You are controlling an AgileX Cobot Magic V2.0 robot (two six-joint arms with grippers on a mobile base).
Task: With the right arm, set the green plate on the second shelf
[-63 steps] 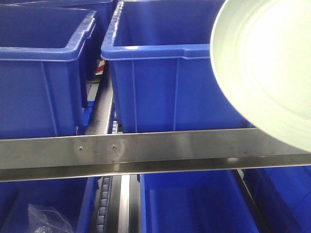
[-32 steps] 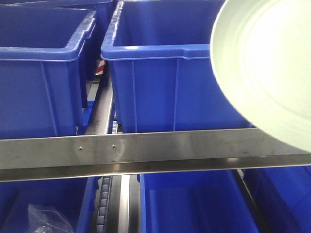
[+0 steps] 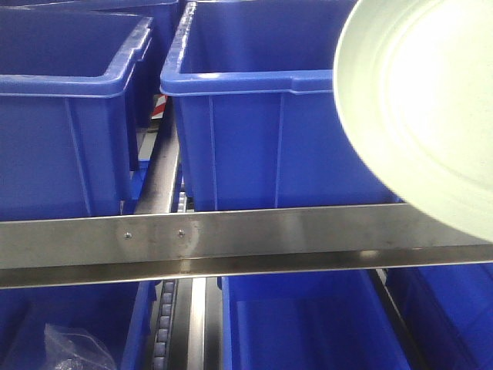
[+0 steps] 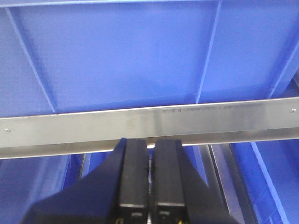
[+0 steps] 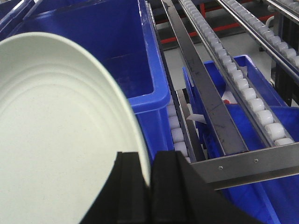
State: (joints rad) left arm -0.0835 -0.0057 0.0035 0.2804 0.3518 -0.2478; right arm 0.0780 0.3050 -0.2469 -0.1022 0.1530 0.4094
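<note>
- Pinching the green plate [image 5: 60, 135] by its rim: the right gripper [image 5: 148, 162], black fingers [image 5: 128, 186] close together with the plate's edge caught in the narrow slot between them.
- In the front view, the green plate [image 3: 420, 108] sits at the upper right, tilted, with its hollow face toward the camera and partly washed out by glare. It covers the right corner of a blue bin [image 3: 254, 139], and its lower edge crosses the steel rail [image 3: 246, 239].
- In the right wrist view, the plate hides much of the same open bin [image 5: 140, 60]. A roller track [image 5: 243, 88] of white rollers runs just beside the bin, to its right.
- The left gripper [image 4: 149, 177] has its two black pads pressed almost together with only a thin seam between them and nothing in it. It is close under a steel rail [image 4: 149, 123], facing a blue bin wall [image 4: 140, 56].
- Writing: a faint line of small print [image 4: 210, 110] runs along that rail, too small to read. The plate and the bins carry no legible label.
- A second blue bin [image 3: 62, 116] stands left of the first, on the same level.
- A lower bin [image 3: 308, 324] sits beneath the rail.
- A crumpled clear plastic bag [image 3: 69, 347] lies at the lower left.
- A red-and-white striped patch [image 3: 158, 105] shows between the two upper bins; I cannot tell what it is.
</note>
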